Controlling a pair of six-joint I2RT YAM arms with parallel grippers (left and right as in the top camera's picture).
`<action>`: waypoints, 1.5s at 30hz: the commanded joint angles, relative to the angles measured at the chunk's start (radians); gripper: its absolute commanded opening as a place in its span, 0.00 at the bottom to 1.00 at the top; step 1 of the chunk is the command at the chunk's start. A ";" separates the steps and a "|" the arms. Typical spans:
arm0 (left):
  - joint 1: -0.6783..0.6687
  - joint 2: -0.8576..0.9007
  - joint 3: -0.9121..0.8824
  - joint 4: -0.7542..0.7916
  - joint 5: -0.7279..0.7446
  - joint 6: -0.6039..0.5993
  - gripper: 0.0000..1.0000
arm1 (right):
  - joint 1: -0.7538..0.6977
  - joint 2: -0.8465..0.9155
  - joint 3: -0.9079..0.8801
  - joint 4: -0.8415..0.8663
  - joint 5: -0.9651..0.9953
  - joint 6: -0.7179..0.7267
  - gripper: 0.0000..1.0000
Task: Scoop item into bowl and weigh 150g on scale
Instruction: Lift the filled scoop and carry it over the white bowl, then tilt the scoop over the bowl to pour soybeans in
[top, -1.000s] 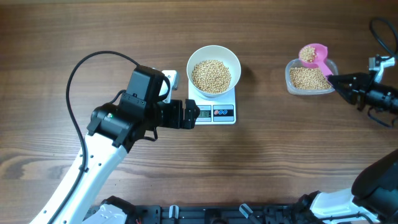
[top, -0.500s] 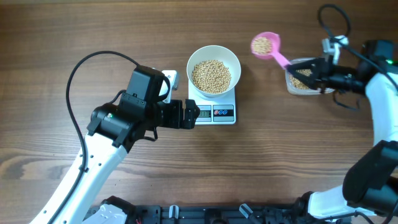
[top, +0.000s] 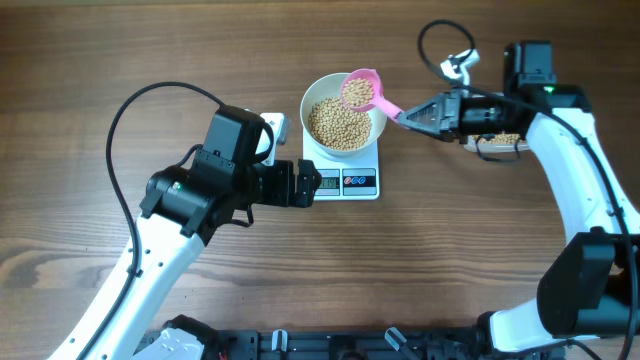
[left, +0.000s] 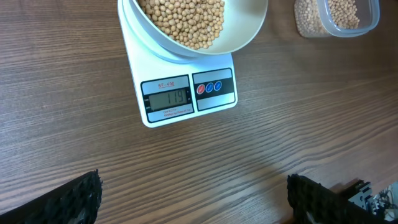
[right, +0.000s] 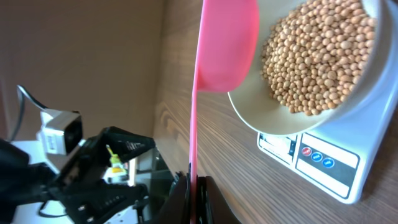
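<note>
Overhead: container (top: 500, 145) mostly hidden under right arm (top: 560, 110), only a strip shows. Scale (top: 345, 183) top covered by bowl (top: 308, 100); its digits too small to read. White block (top: 274, 127) beside scale half under left arm (top: 215, 180), can't tell what it is.

Left wrist view: bowl and container cut off at top edge. Left gripper (left: 193, 202) shows only finger ends in bottom corners.

Right wrist view: scoop (right: 227, 43) seen from underneath, contents hidden. Right gripper (right: 191, 199) barely in frame at bottom. Scale runs off right edge.

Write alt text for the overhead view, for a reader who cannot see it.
The right claw holds a pink scoop of beans over a white bowl of beans on a scale. The left claw, open, sits by the scale's left front.
</note>
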 joint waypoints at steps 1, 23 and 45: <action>-0.005 0.004 -0.004 0.002 0.008 0.021 1.00 | 0.054 0.010 0.012 0.039 0.042 0.011 0.05; -0.005 0.004 -0.004 0.002 0.009 0.021 1.00 | 0.160 -0.054 0.064 0.111 0.376 0.003 0.04; -0.005 0.004 -0.004 0.002 0.008 0.021 1.00 | 0.275 -0.108 0.080 0.105 0.692 -0.220 0.04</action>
